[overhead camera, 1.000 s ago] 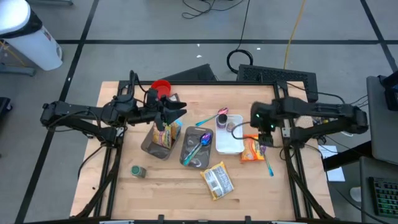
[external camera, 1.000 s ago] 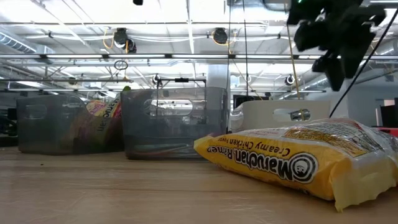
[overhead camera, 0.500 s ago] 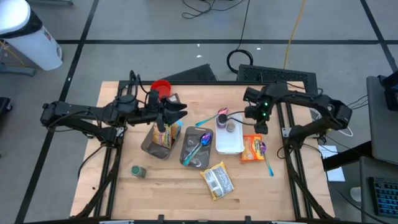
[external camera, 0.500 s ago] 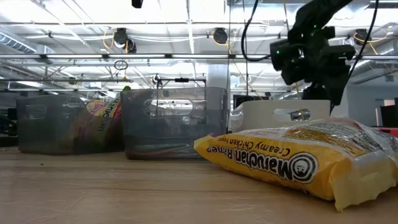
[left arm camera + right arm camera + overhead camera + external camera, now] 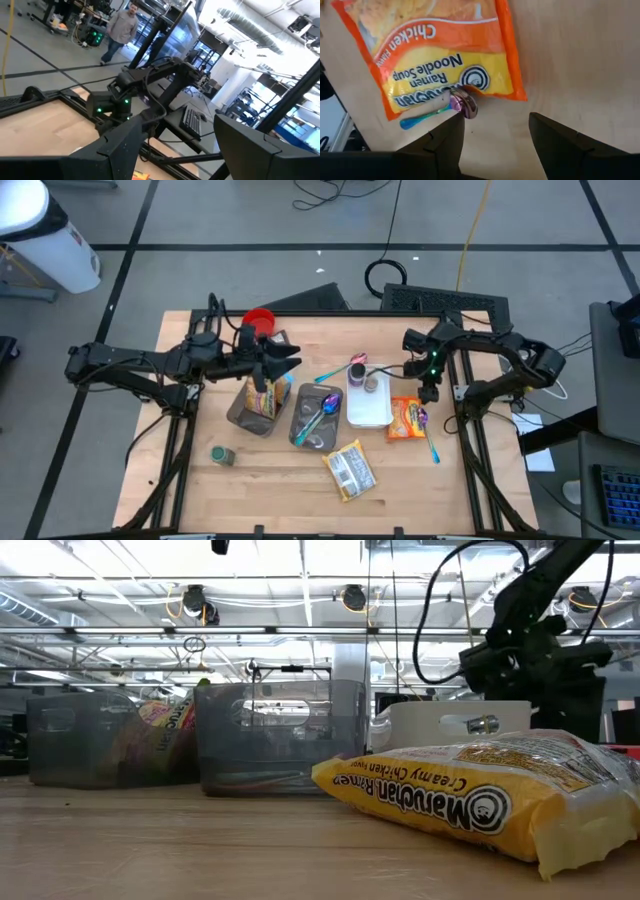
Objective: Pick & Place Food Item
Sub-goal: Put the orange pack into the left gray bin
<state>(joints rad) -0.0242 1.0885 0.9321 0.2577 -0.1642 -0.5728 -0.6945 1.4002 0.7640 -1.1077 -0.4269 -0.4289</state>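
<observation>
An orange chicken ramen packet (image 5: 405,418) (image 5: 440,55) lies flat on the wooden table to the right of a white tray (image 5: 366,412). My right gripper (image 5: 429,387) (image 5: 495,150) hovers open just past the packet's far right corner, slanting down over bare wood, nothing between its fingers. A spoon with a purple bowl and blue handle (image 5: 462,106) lies at the packet's edge. My left gripper (image 5: 287,360) (image 5: 175,150) is open and raised over the grey bins (image 5: 255,408), holding nothing. A yellow ramen packet (image 5: 348,470) (image 5: 480,802) lies near the front.
Two grey bins sit mid-table; the left one holds a packet, the right one (image 5: 313,418) spoons. A small can (image 5: 372,383) stands on the white tray, another (image 5: 222,455) at front left. A red cup (image 5: 258,319) is at the far edge. People stand beyond the table.
My right gripper has come down from high above the table toward the orange packet, its arm folding and swinging so the gripper now tips more steeply downward. The left arm and all objects have stayed put.
</observation>
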